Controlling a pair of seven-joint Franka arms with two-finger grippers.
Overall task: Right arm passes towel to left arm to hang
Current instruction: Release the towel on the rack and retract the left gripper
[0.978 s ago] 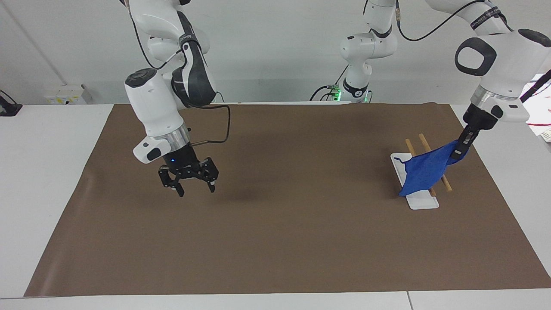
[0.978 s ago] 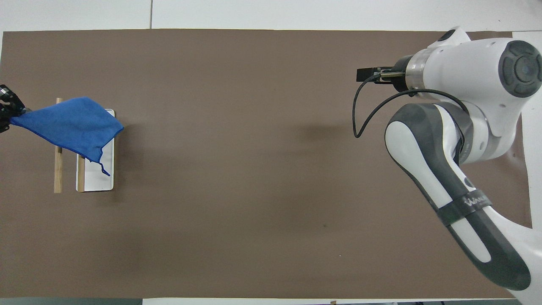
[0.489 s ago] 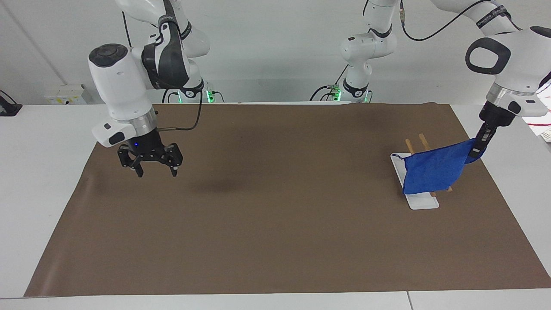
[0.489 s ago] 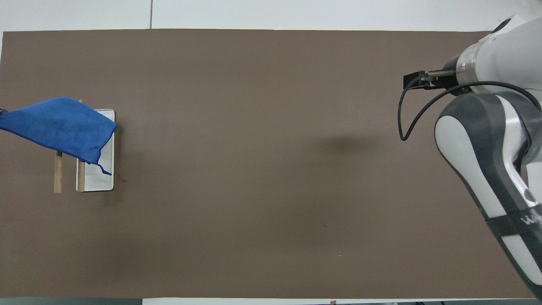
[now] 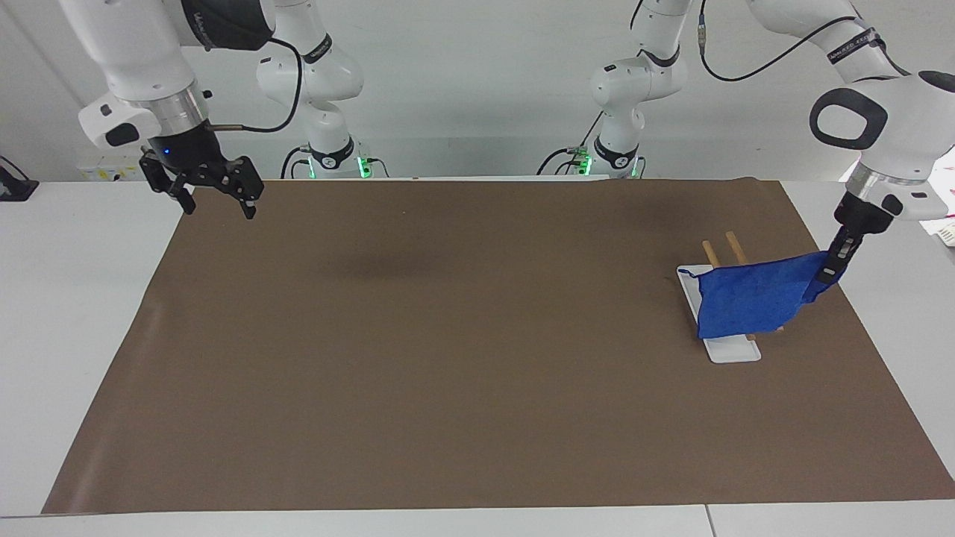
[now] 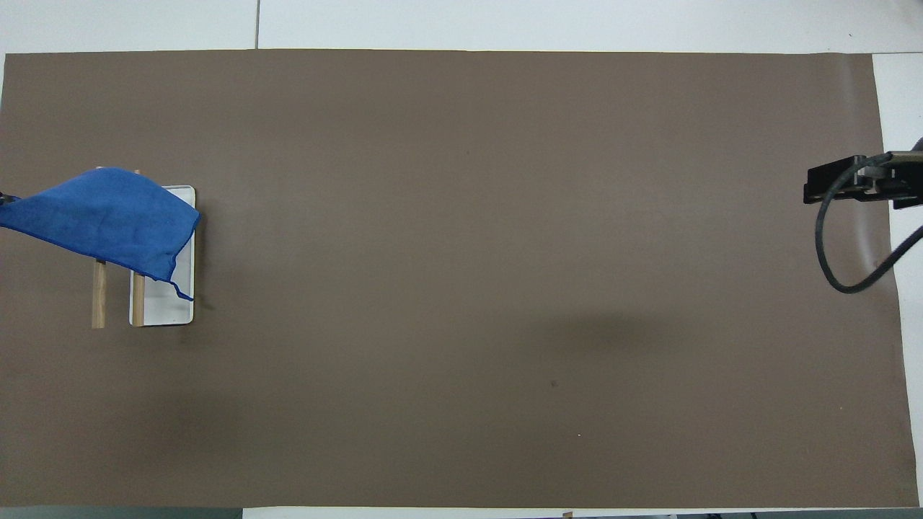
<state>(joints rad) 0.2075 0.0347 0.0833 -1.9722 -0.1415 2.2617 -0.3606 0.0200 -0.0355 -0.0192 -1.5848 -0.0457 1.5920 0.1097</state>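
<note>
The blue towel (image 5: pixel 748 298) is spread over the two wooden rods (image 5: pixel 710 254) of a small rack with a white base (image 5: pixel 733 350), at the left arm's end of the mat. My left gripper (image 5: pixel 830 267) is shut on the towel's corner, just off the rack toward the mat's edge. The towel's loop hangs at the corner away from the gripper, over the base. In the overhead view the towel (image 6: pixel 101 218) covers most of the rods (image 6: pixel 99 295). My right gripper (image 5: pixel 218 207) is open and empty, raised over the mat's corner at the right arm's end.
A brown mat (image 5: pixel 477 358) covers the table. White table shows around it (image 5: pixel 74 298). In the overhead view only the right gripper's black body and its cable (image 6: pixel 851 184) show at the edge. Papers lie off the mat by the left arm (image 5: pixel 941 216).
The right arm has lifted and drawn back from the mat's middle to its own end. The left gripper has pulled the towel's corner outward and a little down across the rack.
</note>
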